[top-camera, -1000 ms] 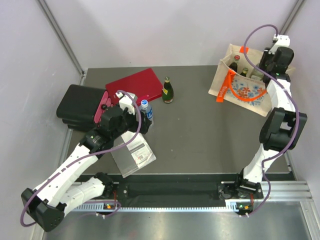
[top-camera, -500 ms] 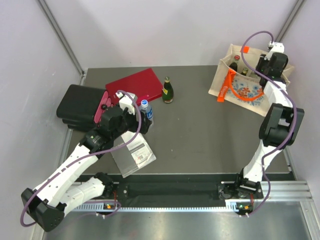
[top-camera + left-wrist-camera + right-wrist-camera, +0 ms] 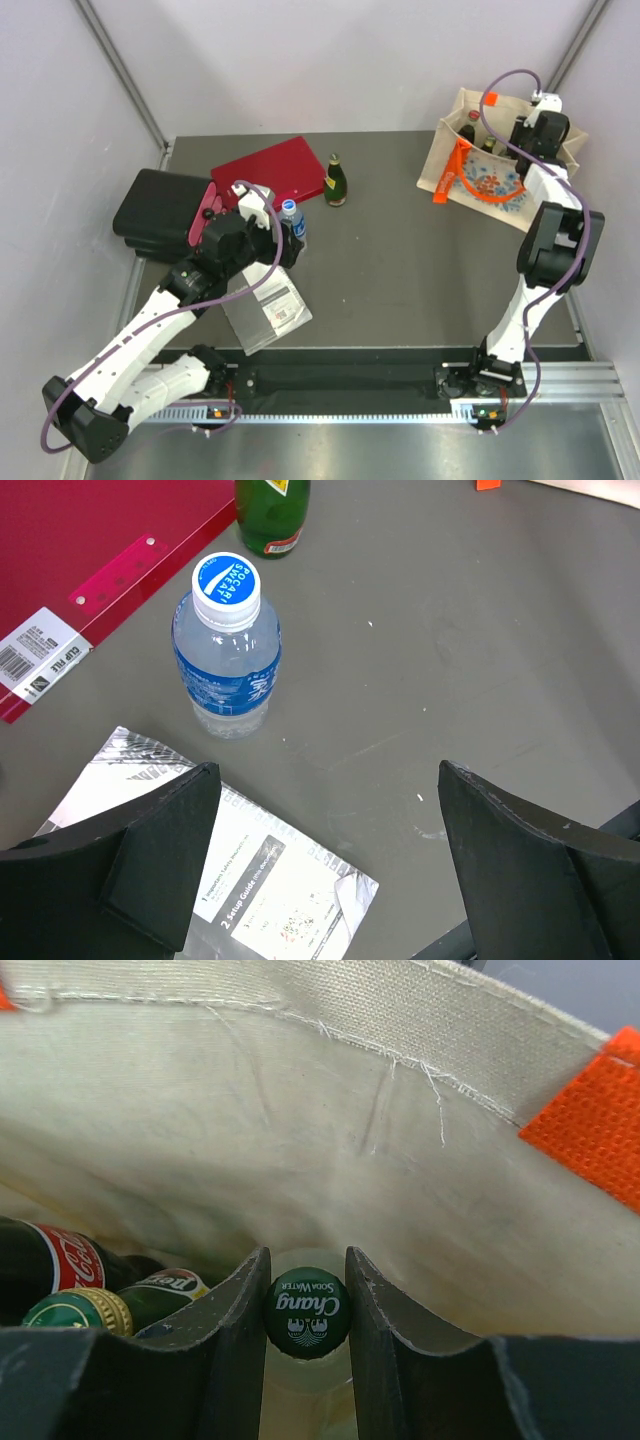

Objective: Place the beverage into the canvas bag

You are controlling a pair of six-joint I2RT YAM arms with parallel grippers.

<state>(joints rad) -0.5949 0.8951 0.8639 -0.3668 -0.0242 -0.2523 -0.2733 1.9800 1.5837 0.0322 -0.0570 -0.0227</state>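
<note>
Since a second ago the right arm (image 3: 548,215) has lowered its gripper into the bag (image 3: 482,180); the left arm (image 3: 150,330) has not moved. The right gripper (image 3: 306,1272) is clamped on a green-capped bottle (image 3: 306,1312), cap between the fingers, inside the bag beside two other bottles (image 3: 70,1290). The right arm reaches to the far right corner, while the left gripper (image 3: 325,780), fingers wide apart, hovers above a water bottle (image 3: 228,650).

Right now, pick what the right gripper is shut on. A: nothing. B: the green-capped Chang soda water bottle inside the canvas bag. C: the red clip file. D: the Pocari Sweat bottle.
B: in the right wrist view the right gripper has its fingers closed on either side of the Chang bottle at its green cap, with the canvas bag wall behind.
</note>
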